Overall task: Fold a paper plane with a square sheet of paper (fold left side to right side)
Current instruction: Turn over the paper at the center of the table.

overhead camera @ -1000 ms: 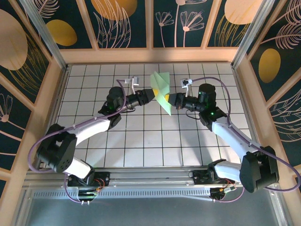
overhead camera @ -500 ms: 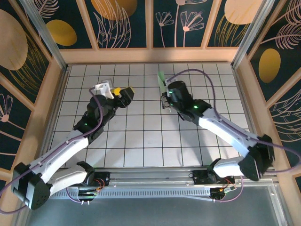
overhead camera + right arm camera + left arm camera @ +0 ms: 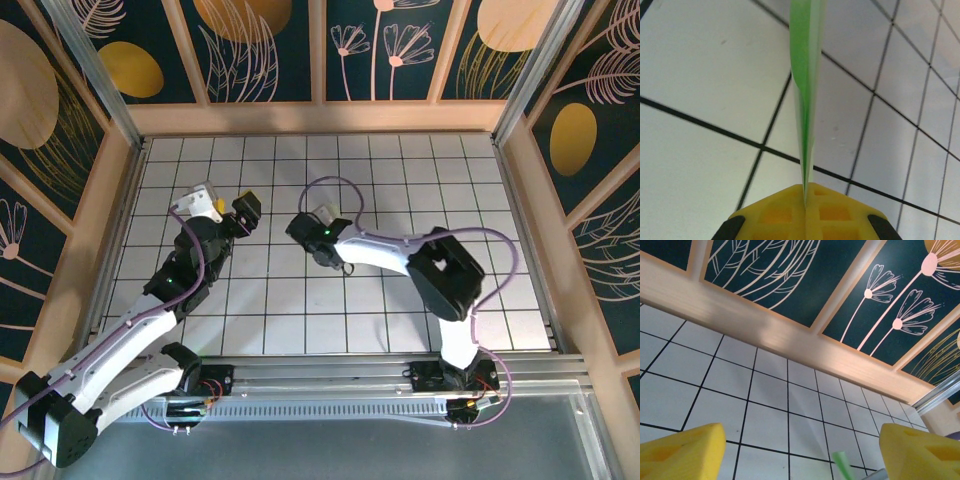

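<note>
In the right wrist view the green sheet of paper (image 3: 805,75) is folded flat and seen edge-on, rising straight up from my right gripper (image 3: 806,200). That gripper's yellow fingers (image 3: 775,215) are shut on the paper's lower end, just above the white grid tiles. In the top view the right gripper (image 3: 303,227) reaches left to the table's middle. My left gripper (image 3: 247,210) hangs one to two tiles to its left. In the left wrist view the left gripper (image 3: 800,455) stands open, holding nothing. A green paper tip (image 3: 842,465) pokes up between its fingers (image 3: 682,450), touching neither.
The white tiled floor (image 3: 400,170) is boxed in by wooden walls, with the back rail (image 3: 790,325) ahead of the left gripper. The right arm's elbow (image 3: 440,270) bends over the right half of the floor. Its purple cable (image 3: 340,185) loops above the right gripper.
The left gripper has let go of the paper, opened wide and drawn back to the left. The right arm has swung left and lower, carrying the folded paper with it.
</note>
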Motion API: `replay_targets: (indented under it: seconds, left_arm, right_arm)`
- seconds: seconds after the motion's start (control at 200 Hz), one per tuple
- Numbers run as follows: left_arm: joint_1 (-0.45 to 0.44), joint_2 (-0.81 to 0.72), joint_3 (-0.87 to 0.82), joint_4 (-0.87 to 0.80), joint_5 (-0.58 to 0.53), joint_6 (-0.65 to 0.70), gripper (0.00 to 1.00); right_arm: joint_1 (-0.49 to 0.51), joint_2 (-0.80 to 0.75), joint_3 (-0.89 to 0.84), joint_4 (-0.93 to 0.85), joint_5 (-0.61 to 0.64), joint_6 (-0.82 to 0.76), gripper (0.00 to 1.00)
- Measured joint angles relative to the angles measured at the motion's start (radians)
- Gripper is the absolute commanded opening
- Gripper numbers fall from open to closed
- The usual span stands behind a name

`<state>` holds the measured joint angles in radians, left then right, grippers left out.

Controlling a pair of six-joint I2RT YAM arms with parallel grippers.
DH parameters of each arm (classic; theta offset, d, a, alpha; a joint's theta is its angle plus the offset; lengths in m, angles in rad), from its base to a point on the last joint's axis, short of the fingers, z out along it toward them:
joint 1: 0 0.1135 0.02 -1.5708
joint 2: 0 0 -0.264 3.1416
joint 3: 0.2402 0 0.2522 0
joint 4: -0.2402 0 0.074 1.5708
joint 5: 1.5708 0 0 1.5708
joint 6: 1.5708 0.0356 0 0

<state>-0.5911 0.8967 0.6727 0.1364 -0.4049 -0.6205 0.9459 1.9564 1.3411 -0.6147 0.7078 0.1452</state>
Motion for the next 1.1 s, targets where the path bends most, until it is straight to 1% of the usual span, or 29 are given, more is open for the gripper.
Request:
replay_targets:
  seconds: [0.065,0.185,0.27,0.435,0.5,0.611,0.706,0.831,0.911,0.991,1.101]
  left_arm:
    - [0.000,0.000,-0.004,-0.007,0.000,0.000,0.80]
    - [0.000,0.000,-0.011,-0.014,0.002,0.000,0.81]
    - [0.000,0.004,-0.013,-0.014,0.004,0.000,0.81]
    - [0.000,0.044,-0.013,-0.014,0.030,-0.016,0.81]
    - [0.000,0.075,-0.013,-0.013,0.043,-0.047,0.81]
    - [0.000,0.159,-0.013,0.003,0.093,-0.111,0.81]
    - [0.000,0.259,-0.010,0.034,0.159,-0.164,0.80]
    - [0.000,0.422,0.016,0.072,0.275,-0.226,0.78]
    - [0.000,0.523,0.050,0.098,0.352,-0.254,0.74]
    - [0.000,0.632,0.097,0.133,0.437,-0.286,0.70]
    - [0.000,0.757,0.150,0.185,0.535,-0.317,0.69]
  right_arm:
    - [0.013,0.055,0.014,-0.008,-0.002,0.014,0.08]
    - [0.023,0.105,0.019,-0.022,-0.038,0.042,0.29]
    - [0.023,0.103,0.022,-0.026,-0.072,0.054,0.43]
    - [0.010,0.042,0.021,-0.017,-0.160,0.073,0.60]
    - [-0.008,-0.021,0.000,0.012,-0.205,0.076,0.64]
    - [-0.064,-0.178,-0.084,0.080,-0.289,0.089,0.66]
    - [-0.151,-0.330,-0.193,0.171,-0.373,0.106,0.70]
    - [-0.276,-0.497,-0.344,0.278,-0.469,0.142,0.76]
    - [-0.347,-0.589,-0.436,0.344,-0.537,0.157,0.80]
    - [-0.414,-0.681,-0.522,0.411,-0.609,0.179,0.87]
    - [-0.509,-0.798,-0.634,0.517,-0.711,0.216,0.99]
